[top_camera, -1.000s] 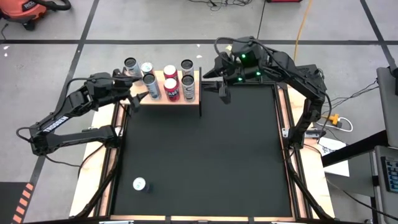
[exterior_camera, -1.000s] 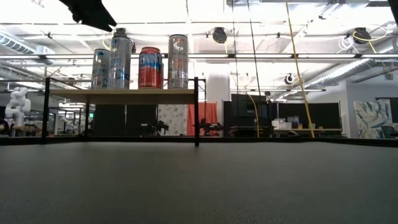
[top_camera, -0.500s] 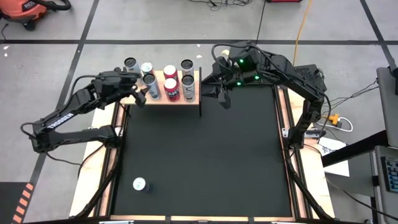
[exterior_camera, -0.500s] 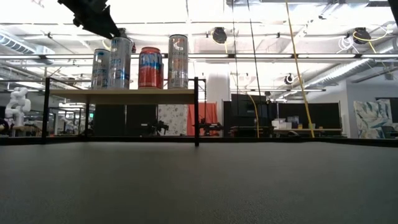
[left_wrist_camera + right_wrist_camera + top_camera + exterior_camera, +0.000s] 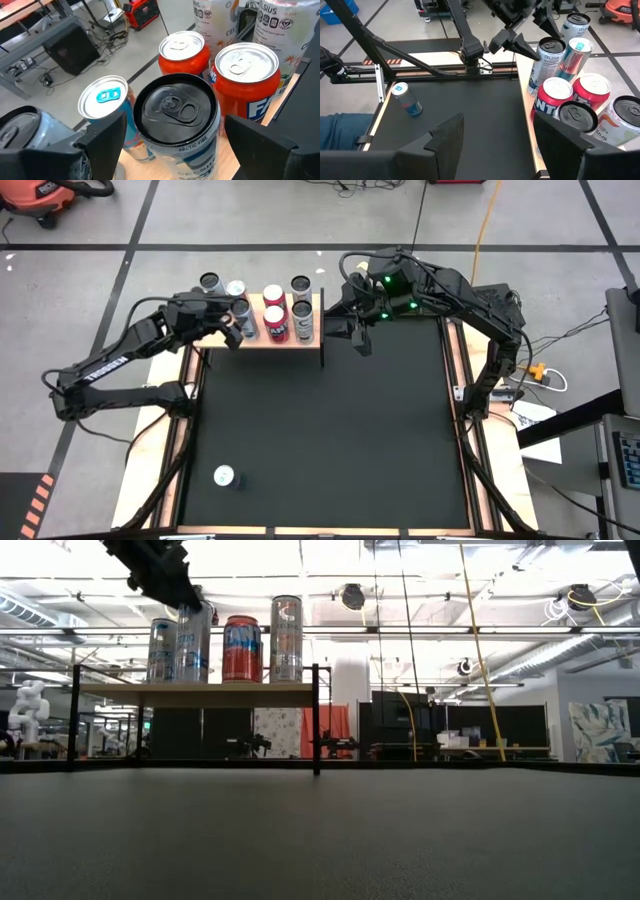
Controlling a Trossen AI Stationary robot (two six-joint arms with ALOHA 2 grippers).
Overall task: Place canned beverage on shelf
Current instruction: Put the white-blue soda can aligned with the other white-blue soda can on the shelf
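Shelf [image 5: 262, 340] sits at the far-left corner of the black mat [image 5: 330, 430], pale wood board on a thin black frame. Six cans standing on it: a silver can with a dark lid [image 5: 176, 120] at the front left, a blue-tab can [image 5: 106, 100] just behind it, two red cans [image 5: 275, 315] mid-shelf, two pale tall cans [image 5: 301, 298] at the shelf's right end. Another silver can [image 5: 210, 283] stands at the shelf's far-left corner.

Left arm reaches in from the left of the shelf, elbow out over the floor, wrist angled down toward the shelf's left end. Left gripper [image 5: 172, 137] is spread wide, one finger on each side of the dark-lid can, straddling its upper body; can't tell whether the pads actually touch it. Low view shows that gripper [image 5: 165, 570] coming down from above onto the leftmost cans.

Right arm is folded over the mat's far edge, just right of the shelf. Right gripper [image 5: 358, 335] hangs by the shelf's right post, fingers [image 5: 447, 137] parted, nothing between them.

One more canned beverage [image 5: 224, 476], blue and silver, stands upright on the mat well away from the shelf, near the front-left corner of the mat.
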